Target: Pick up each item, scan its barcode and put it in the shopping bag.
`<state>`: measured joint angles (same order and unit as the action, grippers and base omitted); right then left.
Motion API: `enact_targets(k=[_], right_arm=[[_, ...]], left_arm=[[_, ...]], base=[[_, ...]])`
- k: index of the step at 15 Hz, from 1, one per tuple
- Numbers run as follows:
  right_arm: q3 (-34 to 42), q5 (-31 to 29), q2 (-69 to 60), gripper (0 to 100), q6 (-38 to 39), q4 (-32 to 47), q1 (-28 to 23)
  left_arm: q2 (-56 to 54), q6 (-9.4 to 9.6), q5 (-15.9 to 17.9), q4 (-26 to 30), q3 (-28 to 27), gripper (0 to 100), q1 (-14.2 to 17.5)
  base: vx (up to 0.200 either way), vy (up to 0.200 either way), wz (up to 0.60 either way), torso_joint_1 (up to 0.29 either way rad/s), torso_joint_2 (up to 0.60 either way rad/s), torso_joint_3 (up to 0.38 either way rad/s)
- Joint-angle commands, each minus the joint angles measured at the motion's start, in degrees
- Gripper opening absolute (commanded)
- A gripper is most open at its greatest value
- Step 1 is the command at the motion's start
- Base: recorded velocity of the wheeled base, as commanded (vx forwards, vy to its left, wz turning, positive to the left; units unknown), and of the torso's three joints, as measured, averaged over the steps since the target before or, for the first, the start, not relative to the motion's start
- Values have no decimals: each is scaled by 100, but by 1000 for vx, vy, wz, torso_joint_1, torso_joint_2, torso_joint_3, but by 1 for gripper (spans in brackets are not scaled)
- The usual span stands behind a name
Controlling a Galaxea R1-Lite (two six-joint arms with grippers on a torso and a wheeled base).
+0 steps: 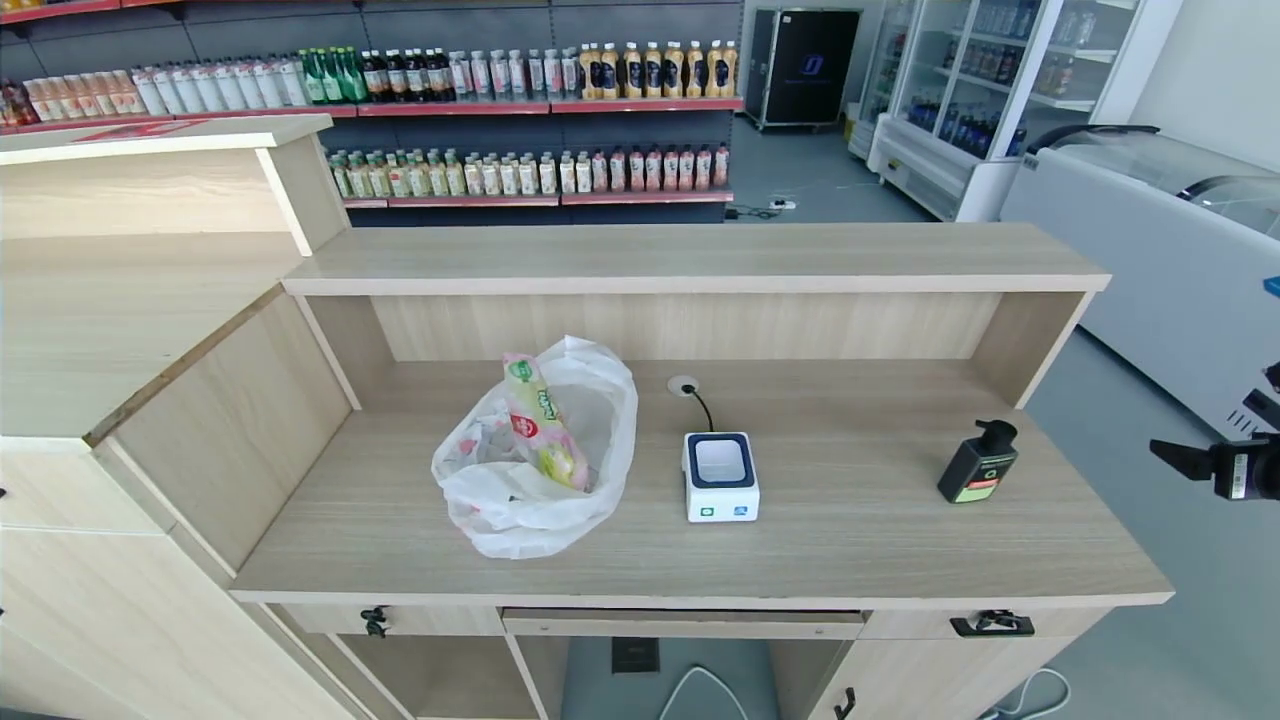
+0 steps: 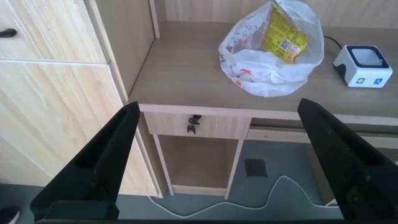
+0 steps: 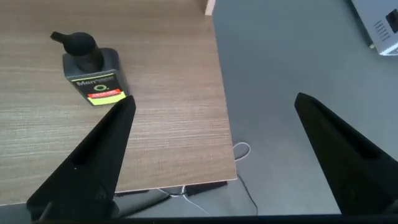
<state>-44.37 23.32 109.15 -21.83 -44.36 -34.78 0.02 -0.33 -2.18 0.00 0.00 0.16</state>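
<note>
Wooden counter (image 1: 850,540) holds one shopping bag (image 1: 500,510), one scanner (image 1: 720,476), one bottle (image 1: 978,463); left tool (image 2: 217,106) and right tool (image 3: 214,99) released

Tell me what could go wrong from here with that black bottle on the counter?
1. The bottle stands near the right end of the counter; the open right gripper, off beyond that edge, might tip it on approach.
2. Its barcode isn't visible, so the scanner may miss it unless the bottle is turned.
3. The bag is limp and a snack packet sticks out of its mouth, so the bottle could catch the rim and land outside.
</note>
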Motion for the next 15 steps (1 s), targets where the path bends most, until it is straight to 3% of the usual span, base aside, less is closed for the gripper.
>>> enact_targets(k=[1, 6, 15], right_arm=[[-36, 472, 291, 100, -93, 147, -2], [-10, 542, 651, 100, -691, 244, 6], [-432, 560, 1407, 100, -735, -161, 226]], left_arm=[[-2, -2, -2, 0, 0, 100, -7], [-2, -2, -2, 0, 0, 100, 2], [-2, -2, -2, 0, 0, 100, 2]], base=[[0, 0, 0, 0, 0, 0], [0, 0, 0, 0, 0, 0], [0, 0, 0, 0, 0, 0]])
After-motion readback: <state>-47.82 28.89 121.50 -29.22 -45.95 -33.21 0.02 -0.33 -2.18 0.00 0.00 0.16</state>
